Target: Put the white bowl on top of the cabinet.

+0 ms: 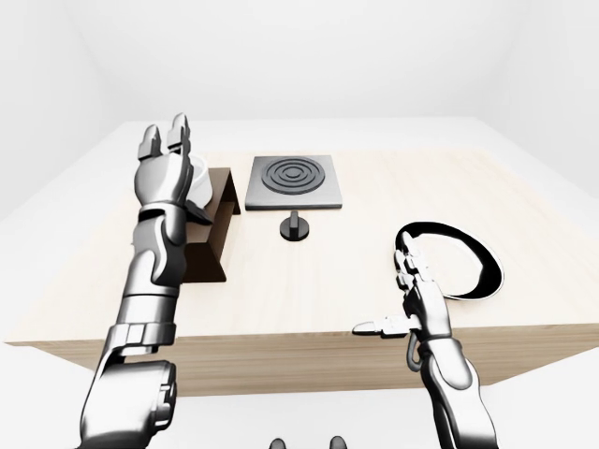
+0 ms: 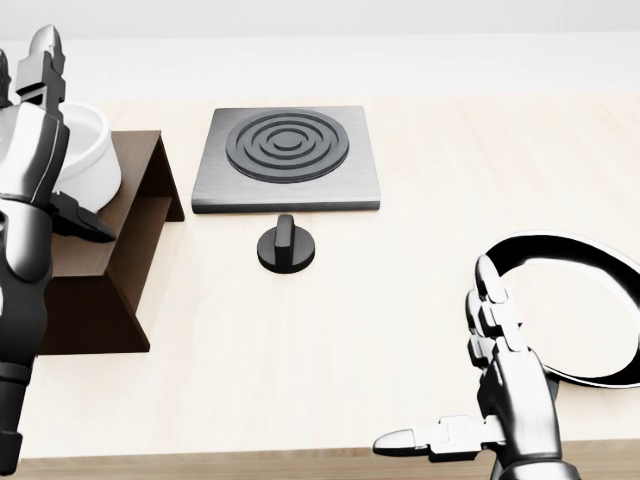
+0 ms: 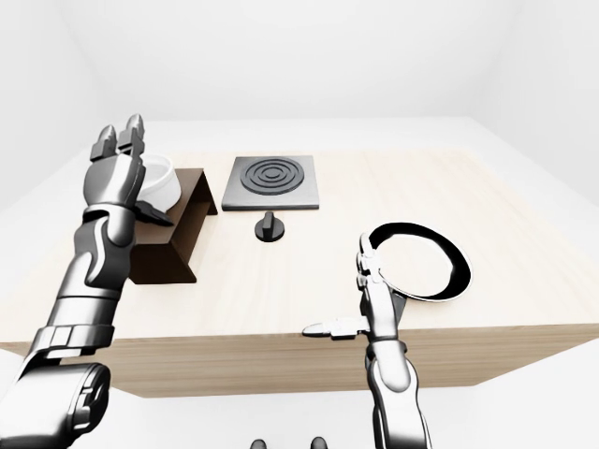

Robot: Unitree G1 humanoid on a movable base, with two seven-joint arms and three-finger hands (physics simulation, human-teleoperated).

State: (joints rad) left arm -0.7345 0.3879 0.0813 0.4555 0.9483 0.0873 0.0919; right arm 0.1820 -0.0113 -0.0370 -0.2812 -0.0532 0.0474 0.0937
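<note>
The white bowl [image 2: 88, 155] sits upright on the top of the dark brown cabinet [image 2: 112, 290] at the left of the head view. My left hand [image 3: 129, 176] stands raised beside the bowl and covers its left part. Its fingers point straight up and its thumb [image 2: 92, 230] sticks out under the bowl's side, so the hand is open and not closed round the bowl. My right hand [image 2: 448, 365] is open and empty near the table's bottom edge, fingers stretched and thumb pointing left.
A dark square burner plate with rings [image 2: 290, 150] lies right of the cabinet, with a black knob [image 2: 286, 245] below it. A black-rimmed white ring-shaped dish [image 2: 560, 245] lies just right of my right hand. All rest on a light wooden table [image 2: 350, 320].
</note>
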